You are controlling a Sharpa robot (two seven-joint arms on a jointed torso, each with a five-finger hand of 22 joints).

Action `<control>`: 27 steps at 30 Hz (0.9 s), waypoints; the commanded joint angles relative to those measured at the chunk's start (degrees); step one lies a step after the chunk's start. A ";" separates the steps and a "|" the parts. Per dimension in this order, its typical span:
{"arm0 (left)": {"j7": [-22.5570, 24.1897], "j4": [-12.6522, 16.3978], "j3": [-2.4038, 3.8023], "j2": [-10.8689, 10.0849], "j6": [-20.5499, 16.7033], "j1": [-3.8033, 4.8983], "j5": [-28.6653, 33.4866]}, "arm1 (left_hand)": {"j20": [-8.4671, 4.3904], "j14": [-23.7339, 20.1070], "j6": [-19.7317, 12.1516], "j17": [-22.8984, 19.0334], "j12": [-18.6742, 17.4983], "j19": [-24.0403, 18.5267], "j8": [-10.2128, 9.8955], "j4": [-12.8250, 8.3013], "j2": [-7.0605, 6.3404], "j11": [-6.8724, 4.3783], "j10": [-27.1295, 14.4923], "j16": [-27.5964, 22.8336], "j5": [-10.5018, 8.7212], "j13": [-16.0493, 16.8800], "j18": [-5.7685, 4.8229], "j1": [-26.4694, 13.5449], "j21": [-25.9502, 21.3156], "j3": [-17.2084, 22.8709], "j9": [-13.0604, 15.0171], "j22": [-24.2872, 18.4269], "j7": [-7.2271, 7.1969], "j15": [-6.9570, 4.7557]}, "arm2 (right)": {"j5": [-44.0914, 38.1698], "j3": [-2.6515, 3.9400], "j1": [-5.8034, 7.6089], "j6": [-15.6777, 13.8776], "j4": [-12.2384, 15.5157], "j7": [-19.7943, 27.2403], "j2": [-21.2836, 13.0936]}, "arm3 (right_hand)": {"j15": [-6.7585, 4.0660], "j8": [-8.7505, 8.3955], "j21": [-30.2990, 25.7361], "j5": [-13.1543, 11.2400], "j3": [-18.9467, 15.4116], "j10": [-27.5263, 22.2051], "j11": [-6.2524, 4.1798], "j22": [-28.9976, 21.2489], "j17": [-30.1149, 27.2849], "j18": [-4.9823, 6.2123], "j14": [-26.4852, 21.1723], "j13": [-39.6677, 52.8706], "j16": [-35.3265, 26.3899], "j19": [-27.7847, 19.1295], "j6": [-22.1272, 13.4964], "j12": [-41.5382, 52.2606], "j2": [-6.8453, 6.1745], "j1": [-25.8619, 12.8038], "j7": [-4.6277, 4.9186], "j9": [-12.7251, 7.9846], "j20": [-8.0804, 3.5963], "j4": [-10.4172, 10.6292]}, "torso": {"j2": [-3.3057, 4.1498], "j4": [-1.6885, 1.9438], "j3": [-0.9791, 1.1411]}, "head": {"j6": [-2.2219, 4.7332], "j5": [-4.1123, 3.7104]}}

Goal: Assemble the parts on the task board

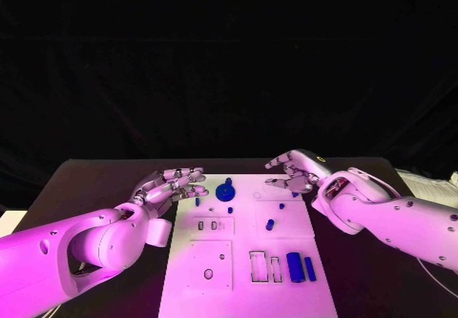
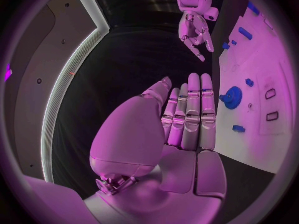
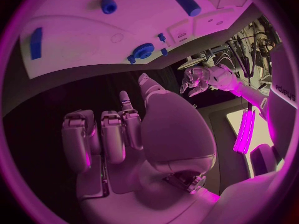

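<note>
Both our hands hold nothing, fingers loosely apart: the blue gear [image 1: 225, 193] on the task board [image 1: 215, 291] lies just beside our left hand [image 1: 172, 185], farther from our right hand [image 1: 294, 171].

Your left white arm reaches in from the left, and its silver many-fingered left hand [image 1: 170, 185] is held thumb-up with nothing in it. In your left wrist view that hand [image 2: 187, 117] has its fingers [image 2: 192, 104] stretched out nearly straight and lying side by side. Your right white arm comes in from the right, bent at the wrist, and its silver right hand [image 1: 294, 171] also holds nothing. Your right wrist view shows the right hand [image 3: 121, 134] with its fingers [image 3: 106, 134] curled loosely inward.
</note>
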 commanded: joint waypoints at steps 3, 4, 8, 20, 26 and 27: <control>0.41 -0.72 0.02 0.58 1.56 0.03 0.11 | -0.09 -0.36 -0.05 0.05 -0.30 -0.36 -0.18 0.14 0.16 0.01 -0.43 -0.17 -0.11 -0.05 0.03 0.58 0.13 0.35 -0.02 -0.01 0.23 0.16 | 13.77 0.02 -0.19 4.79 -0.32 7.37 -3.40 | 0.47 -0.15 -0.30 0.27 -0.54 2.85 0.16 12.97 14.92 -0.31 5.95 11.25 0.17 4.89 -0.33 -0.63 -0.40 1.78 0.35 -0.08 0.31 -1.76 | -0.83 -1.15 0.53 | 0.52 0.38; 0.43 -0.82 0.00 0.66 1.55 0.02 0.19 | -0.09 -0.36 -0.05 0.05 -0.30 -0.36 -0.18 0.14 0.16 0.01 -0.43 -0.17 -0.11 -0.05 0.03 0.58 0.13 0.35 -0.02 -0.01 0.23 0.16 | 14.32 0.02 -0.24 5.55 -0.54 7.40 -3.94 | 0.48 -0.15 -0.33 0.10 -0.70 2.82 0.17 12.93 14.90 -0.29 5.94 11.21 0.15 4.86 -0.38 -0.70 -0.44 1.93 0.37 -0.08 0.32 -2.00 | -0.86 -1.19 0.64 | 0.58 0.30; 0.45 -1.07 -0.10 0.90 1.60 -0.04 0.38 | -0.09 -0.36 -0.05 0.05 -0.30 -0.36 -0.18 0.14 0.16 0.01 -0.43 -0.17 -0.11 -0.05 0.03 0.58 0.13 0.35 -0.02 -0.01 0.23 0.16 | 15.26 -0.03 -0.44 7.57 -2.00 7.20 -5.12 | 0.49 -0.12 -0.36 0.12 -0.99 2.75 0.18 12.86 14.84 -0.28 5.93 11.15 0.13 4.82 -0.39 -0.84 -0.58 2.16 0.36 -0.07 0.33 -2.38 | -0.97 -1.27 0.83 | 0.44 -0.49; 0.46 -1.38 -0.26 1.14 1.54 -0.19 0.51 | -0.09 -0.36 -0.05 0.05 -0.30 -0.36 -0.18 0.14 0.16 0.01 -0.43 -0.17 -0.11 -0.05 0.03 0.58 0.13 0.35 -0.02 -0.01 0.23 0.16 | 13.01 -0.11 -1.85 9.77 -6.90 6.29 -4.81 | 0.48 -0.06 -0.34 0.58 -1.39 2.73 0.17 12.90 14.90 -0.29 5.94 11.13 0.15 4.84 -0.30 -0.89 -0.68 2.28 0.34 -0.04 0.34 -2.74 | -0.90 -1.17 0.82 | -0.07 0.00; 0.49 -1.38 -0.27 1.14 1.40 -0.21 0.51 | -0.09 -0.34 0.00 0.11 -0.28 -0.38 -0.16 0.10 0.15 0.00 -0.39 -0.22 -0.13 -0.04 0.02 0.52 0.18 0.48 -0.01 0.01 0.22 0.16 | 11.46 -0.11 -2.62 10.08 -8.49 5.18 -3.93 | 0.48 -0.02 -0.34 0.59 -1.51 2.72 0.16 12.91 14.92 -0.29 5.94 11.11 0.16 4.85 -0.22 -0.92 -0.69 2.21 0.32 -0.02 0.33 -2.77 | -0.92 -1.06 0.77 | -0.47 0.21; 0.50 -1.38 -0.28 1.14 1.37 -0.22 0.51 | -0.09 -0.34 0.00 0.11 -0.28 -0.38 -0.16 0.10 0.15 0.00 -0.39 -0.23 -0.13 -0.04 0.02 0.52 0.18 0.48 -0.01 0.01 0.22 0.16 | 11.35 -0.11 -2.69 10.04 -8.75 5.06 -3.82 | 0.48 -0.01 -0.35 0.59 -1.52 2.71 0.15 12.90 14.94 -0.29 5.95 11.10 0.18 4.84 -0.19 -0.95 -0.66 2.21 0.32 -0.02 0.33 -2.77 | -0.91 -1.08 0.76 | -0.45 0.23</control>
